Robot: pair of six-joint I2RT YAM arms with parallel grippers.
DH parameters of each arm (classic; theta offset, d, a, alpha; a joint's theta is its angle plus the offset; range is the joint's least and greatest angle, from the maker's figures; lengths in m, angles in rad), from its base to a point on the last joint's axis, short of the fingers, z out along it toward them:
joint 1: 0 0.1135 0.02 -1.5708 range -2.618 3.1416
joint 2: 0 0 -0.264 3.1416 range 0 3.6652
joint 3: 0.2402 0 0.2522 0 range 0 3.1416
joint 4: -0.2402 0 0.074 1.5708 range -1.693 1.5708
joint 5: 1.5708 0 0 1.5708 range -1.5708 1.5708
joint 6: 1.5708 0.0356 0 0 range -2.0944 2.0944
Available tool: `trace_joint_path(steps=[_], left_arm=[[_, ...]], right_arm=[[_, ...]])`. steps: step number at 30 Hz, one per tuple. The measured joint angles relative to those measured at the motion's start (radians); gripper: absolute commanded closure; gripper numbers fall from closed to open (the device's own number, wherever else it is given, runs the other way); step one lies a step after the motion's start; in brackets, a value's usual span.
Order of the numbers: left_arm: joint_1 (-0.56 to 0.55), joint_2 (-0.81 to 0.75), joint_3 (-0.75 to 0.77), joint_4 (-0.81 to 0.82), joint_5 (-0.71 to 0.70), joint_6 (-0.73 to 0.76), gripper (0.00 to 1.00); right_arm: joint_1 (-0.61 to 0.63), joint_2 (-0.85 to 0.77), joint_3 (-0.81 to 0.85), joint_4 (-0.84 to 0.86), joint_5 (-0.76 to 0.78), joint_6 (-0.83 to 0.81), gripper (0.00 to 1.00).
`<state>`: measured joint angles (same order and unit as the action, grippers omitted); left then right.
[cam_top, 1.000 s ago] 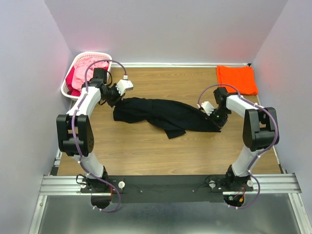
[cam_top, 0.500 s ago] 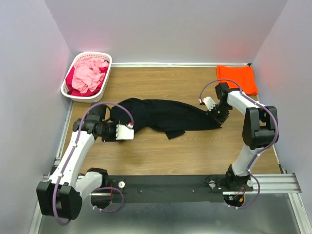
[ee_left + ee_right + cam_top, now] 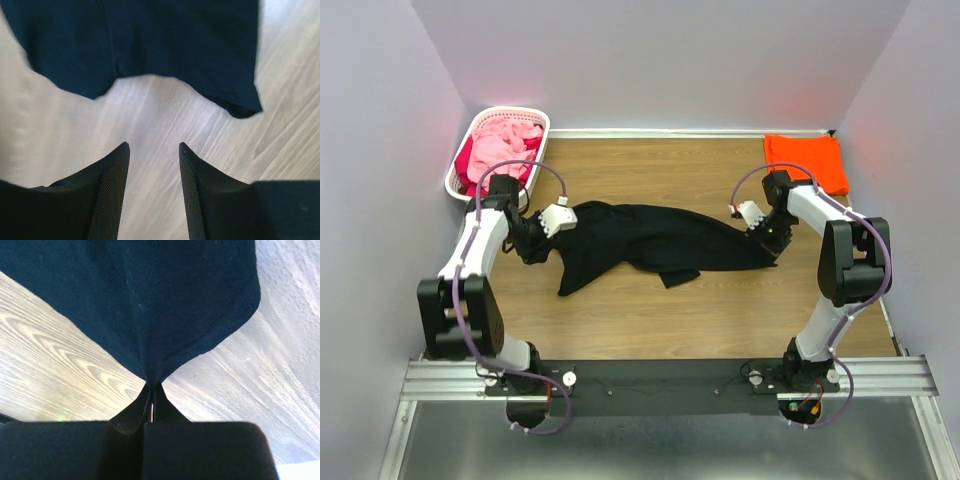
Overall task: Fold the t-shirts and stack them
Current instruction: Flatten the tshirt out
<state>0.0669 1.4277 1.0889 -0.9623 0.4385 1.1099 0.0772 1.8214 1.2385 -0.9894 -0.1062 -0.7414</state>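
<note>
left hand (image 3: 153,147) jaws apart, empty | right hand (image 3: 153,388) jaws pinched together

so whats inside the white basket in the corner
Crumpled pink cloth and darker red cloth fill the basket. Its floor and anything beneath the heap are covered.

The black shirt (image 3: 650,235) and the orange shirt (image 3: 807,162) are seen plain. The desk (image 3: 650,310) is marked with brown wood grain. The basket (image 3: 480,197) is latticed white; pink cloth (image 3: 505,150) and red cloth (image 3: 467,165) are seen within.
</note>
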Motion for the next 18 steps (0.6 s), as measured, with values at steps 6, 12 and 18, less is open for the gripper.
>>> trace_joint_path(steps=[6, 12, 18], left_arm=[[0.048, 0.145, 0.018, 0.056, 0.045, -0.157, 0.48], [0.048, 0.256, 0.063, 0.120, 0.103, -0.246, 0.42], [0.048, 0.364, 0.086, 0.156, 0.146, -0.309, 0.42]], right_arm=[[0.000, 0.000, -0.011, -0.003, -0.007, 0.001, 0.99], [0.000, 0.000, -0.011, -0.005, -0.008, 0.006, 0.99], [0.000, 0.000, -0.011, -0.006, -0.008, 0.008, 0.99]])
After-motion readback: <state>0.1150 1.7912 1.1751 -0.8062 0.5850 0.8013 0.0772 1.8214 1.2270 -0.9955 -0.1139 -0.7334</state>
